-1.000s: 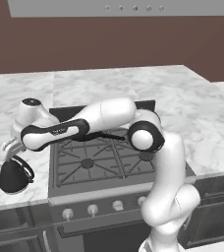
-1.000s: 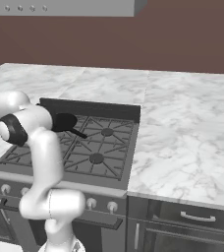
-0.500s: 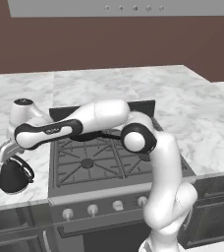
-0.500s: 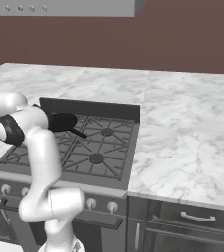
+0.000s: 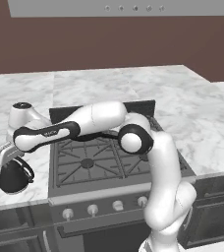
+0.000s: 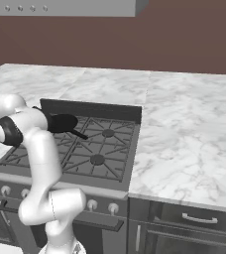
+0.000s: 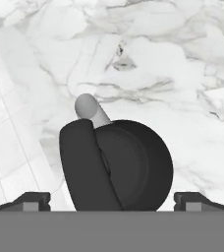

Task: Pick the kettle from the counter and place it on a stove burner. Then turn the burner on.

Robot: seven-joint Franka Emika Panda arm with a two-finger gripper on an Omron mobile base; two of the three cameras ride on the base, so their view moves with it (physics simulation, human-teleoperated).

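Presently, with the end effector [image 7: 112,201] spread wide directly above the small black cone-shaped kettle [image 5: 14,176] standing on the white grey-veined marble tabletop [image 5: 15,98] just left of the stove, we should centre over the thin arched handle [image 7: 84,167] before closing.

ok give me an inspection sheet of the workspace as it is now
surface: white marble counter around a four-burner stove.
job's things: black kettle upright on the counter left of the stove, near the front edge; stove burner bare.
clutter: black frying pan on a rear burner.
grippers: gripper open, directly over the kettle, fingertips either side of it, not closed on it.
cables: nothing seen.
surroundings: silver knobs on the stove front, brown wall, hood above.
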